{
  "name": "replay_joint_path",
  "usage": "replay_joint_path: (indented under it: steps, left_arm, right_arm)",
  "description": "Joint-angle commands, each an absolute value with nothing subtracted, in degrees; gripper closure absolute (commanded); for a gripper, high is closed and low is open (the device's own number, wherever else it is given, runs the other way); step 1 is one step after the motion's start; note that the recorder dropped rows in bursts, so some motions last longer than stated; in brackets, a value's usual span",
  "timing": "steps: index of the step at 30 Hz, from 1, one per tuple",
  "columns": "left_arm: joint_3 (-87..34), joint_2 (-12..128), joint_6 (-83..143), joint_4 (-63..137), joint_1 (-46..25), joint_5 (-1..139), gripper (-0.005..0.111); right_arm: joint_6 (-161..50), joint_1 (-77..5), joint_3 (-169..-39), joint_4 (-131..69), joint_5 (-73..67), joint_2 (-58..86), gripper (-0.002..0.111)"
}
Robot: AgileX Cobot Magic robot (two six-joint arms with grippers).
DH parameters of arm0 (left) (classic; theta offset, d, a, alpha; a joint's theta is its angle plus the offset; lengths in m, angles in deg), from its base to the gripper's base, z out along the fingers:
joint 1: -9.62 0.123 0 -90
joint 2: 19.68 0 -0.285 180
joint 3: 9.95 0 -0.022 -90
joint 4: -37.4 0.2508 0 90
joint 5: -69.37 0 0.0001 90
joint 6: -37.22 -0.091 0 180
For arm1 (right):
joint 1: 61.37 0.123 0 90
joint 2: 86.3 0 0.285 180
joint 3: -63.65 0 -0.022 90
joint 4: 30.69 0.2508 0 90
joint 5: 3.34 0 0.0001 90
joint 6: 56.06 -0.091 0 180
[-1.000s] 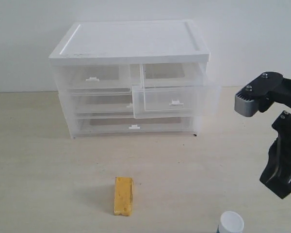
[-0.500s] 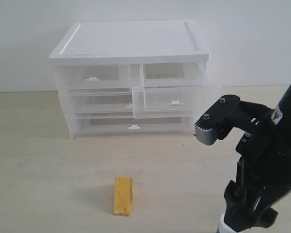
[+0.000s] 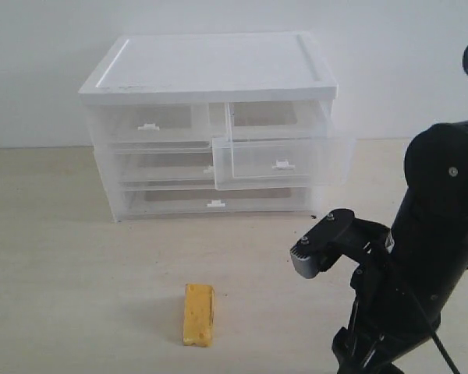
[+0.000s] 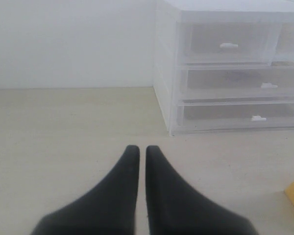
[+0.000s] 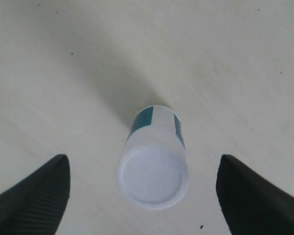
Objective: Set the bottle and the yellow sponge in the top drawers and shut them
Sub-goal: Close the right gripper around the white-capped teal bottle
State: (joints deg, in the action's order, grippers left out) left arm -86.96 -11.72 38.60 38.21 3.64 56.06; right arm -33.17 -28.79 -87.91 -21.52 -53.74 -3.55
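Looking straight down past the right pincer point(image 5: 143, 164): released, fingers point(image 5: 34, 196) spread wide, nothing held. Finds the bottle point(image 5: 154, 156) directly beneath, centred between the two fingers and touching neither. Stands upright on the tabletop point(image 5: 49, 58), white cap point(image 5: 153, 177) uppermost, teal and white body below; long axis vertical, in line with the pincer's line of approach. Judged to need only a straight descent and a squeeze on the body below the cap, with little sideways correction. Hidden in the exterior view behind the right arm, clearly the nearer arm for this item.

Moving farther out: notes the yellow sponge point(image 3: 198, 314) lying flat on bare tabletop, well apart from the right arm, long axis pointing roughly toward the cabinet point(image 3: 210, 66). Untouched. Shows only as a corner at the edge of the left wrist view. Finds the left pincer point(image 4: 138, 152) clenched, fingers almost touching, empty.

Farthest: records the top drawers. Right top drawer point(image 3: 281, 160) pulled out, nothing seen inside, ready to receive. Left top drawer point(image 3: 152, 125) pushed in. Judged early in the task: neither item stowed.
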Motion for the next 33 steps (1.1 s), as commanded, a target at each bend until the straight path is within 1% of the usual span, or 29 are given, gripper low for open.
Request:
replay_joint_path:
  steps: [1,12,33]
  left_arm:
    - [-87.2,-11.9,39.1,38.5,3.8,56.2,0.102]
    - [-87.2,-11.9,39.1,38.5,3.8,56.2,0.102]
    - [-87.2,-11.9,39.1,38.5,3.8,56.2,0.102]
  right_arm:
    - [-33.1,-28.8,-85.8,-21.6,-50.9,-4.3,0.035]
    - [-33.1,-28.8,-84.8,-21.2,-46.4,-5.7,0.035]
    - [-33.1,-28.8,-84.8,-20.9,-47.2,-5.7,0.035]
